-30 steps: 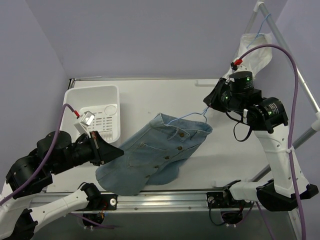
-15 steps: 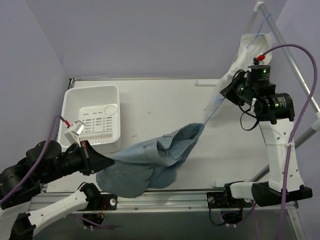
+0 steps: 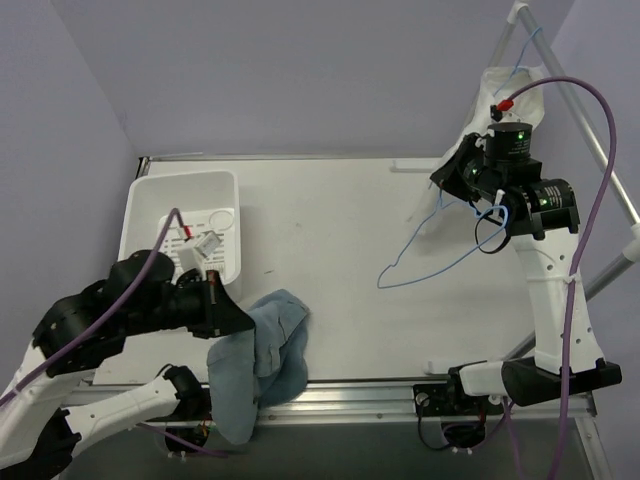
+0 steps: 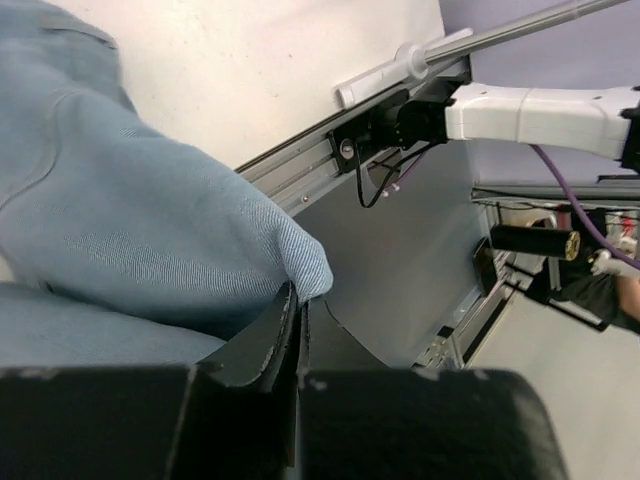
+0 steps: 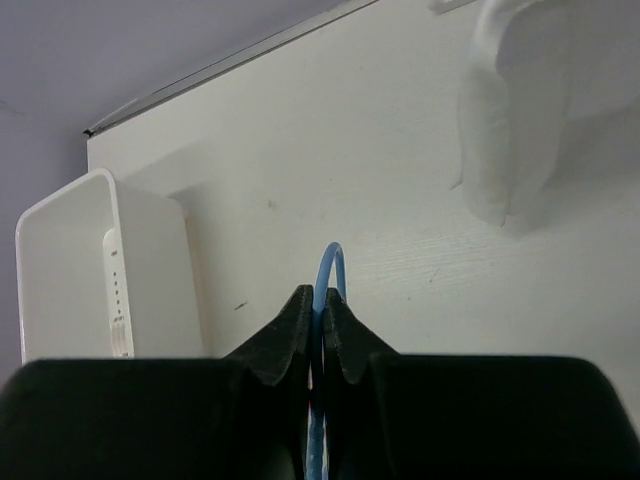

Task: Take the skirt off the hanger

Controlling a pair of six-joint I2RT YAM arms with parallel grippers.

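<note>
skirt (image 3: 265,345) just slid clean off the hanger (image 3: 381,283). left hand (image 3: 235,322) is clamped on the denim edge and has hauled it into a heap at the near-left edge of the surface (image 3: 330,220). right hand (image 3: 447,187) pinches the bare blue wire up in the air. job's basically done, i'd say.

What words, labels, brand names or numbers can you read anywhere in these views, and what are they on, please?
None can be read: no legible text, number or sign shows in any view.
The denim skirt, the blue hanger and the white basket carry no visible writing.
</note>
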